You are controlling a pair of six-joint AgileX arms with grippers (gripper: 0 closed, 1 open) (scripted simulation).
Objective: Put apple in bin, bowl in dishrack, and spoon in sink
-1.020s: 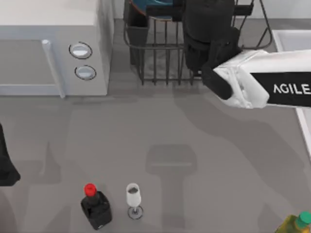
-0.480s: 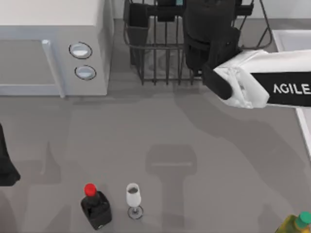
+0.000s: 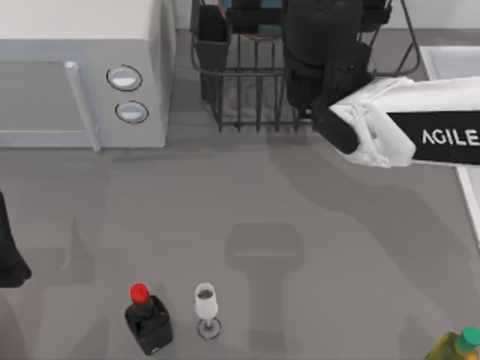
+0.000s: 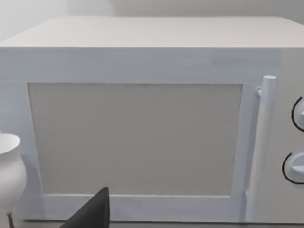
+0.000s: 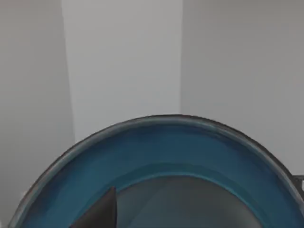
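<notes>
1. The bowl sits close under the right wrist camera, at the dishrack along the surface's far edge; from above a sliver of it shows between the bars.
2. Whether the right tool is gripping the bowl or has let go, I cannot tell.
3. Risk: if it is let go tilted against the thin bars, the glossy bowl could slide or tip out.
4. Compared with a second ago, much less blue shows above the rack; the bowl sits lower.
5. The left arm is parked at the surface's left edge, facing the microwave.
</notes>
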